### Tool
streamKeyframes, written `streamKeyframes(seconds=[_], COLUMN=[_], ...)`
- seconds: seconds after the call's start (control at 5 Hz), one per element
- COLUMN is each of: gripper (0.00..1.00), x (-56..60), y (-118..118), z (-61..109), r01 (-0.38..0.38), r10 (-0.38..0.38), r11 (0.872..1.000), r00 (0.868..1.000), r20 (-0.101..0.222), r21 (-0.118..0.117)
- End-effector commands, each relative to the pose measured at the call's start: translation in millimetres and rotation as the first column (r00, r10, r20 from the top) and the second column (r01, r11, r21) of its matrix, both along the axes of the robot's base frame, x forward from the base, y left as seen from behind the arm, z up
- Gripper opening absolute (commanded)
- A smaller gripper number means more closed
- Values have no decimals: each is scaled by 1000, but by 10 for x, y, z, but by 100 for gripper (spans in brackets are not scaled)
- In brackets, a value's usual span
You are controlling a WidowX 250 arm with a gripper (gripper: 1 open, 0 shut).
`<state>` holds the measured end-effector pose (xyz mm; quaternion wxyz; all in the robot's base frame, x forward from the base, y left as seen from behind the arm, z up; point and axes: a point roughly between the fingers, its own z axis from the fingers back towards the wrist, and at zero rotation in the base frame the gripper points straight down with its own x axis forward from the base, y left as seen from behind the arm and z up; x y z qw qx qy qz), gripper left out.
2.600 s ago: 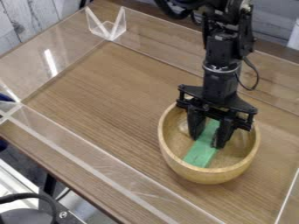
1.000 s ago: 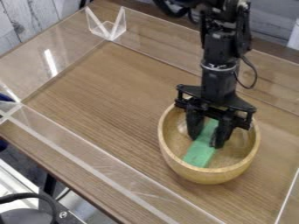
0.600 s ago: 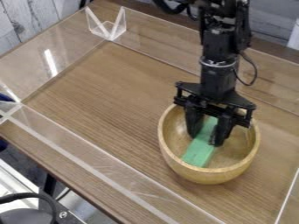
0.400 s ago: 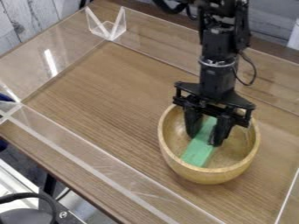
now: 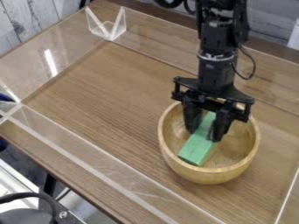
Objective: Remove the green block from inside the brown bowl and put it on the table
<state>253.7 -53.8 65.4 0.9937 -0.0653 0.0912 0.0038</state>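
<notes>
The brown bowl (image 5: 176, 149) sits on the table (image 5: 105, 96) at the right front. Inside it the green block (image 5: 198, 149) leans with its upper end between the fingers of my black gripper (image 5: 212, 122). The gripper points down into the bowl and is shut on the block's upper end. The block's lower end rests on the bowl's floor. The block's top edge is hidden behind the fingers.
Low clear acrylic walls (image 5: 70, 149) ring the tabletop. A clear acrylic corner piece (image 5: 107, 22) stands at the far left. Bare wood lies to the left of the bowl. A cable (image 5: 247, 66) hangs along the arm.
The gripper has lifted slightly with the green block in it, but the block's lower end still rests on the bowl's floor. The bowl has stayed where it was.
</notes>
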Motion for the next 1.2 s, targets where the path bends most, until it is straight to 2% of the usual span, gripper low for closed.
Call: streamKeyframes(seconds=[0.0, 0.4, 1.0], gripper=[0, 0, 0], x=[110, 114, 113], y=[42, 85, 218], z=[249, 318, 494], r01=[-12, -19, -38], r10=[13, 20, 39], r11=[1000, 1000, 999], r00=[996, 996, 991], r20=[83, 91, 126], r21=[-12, -15, -13])
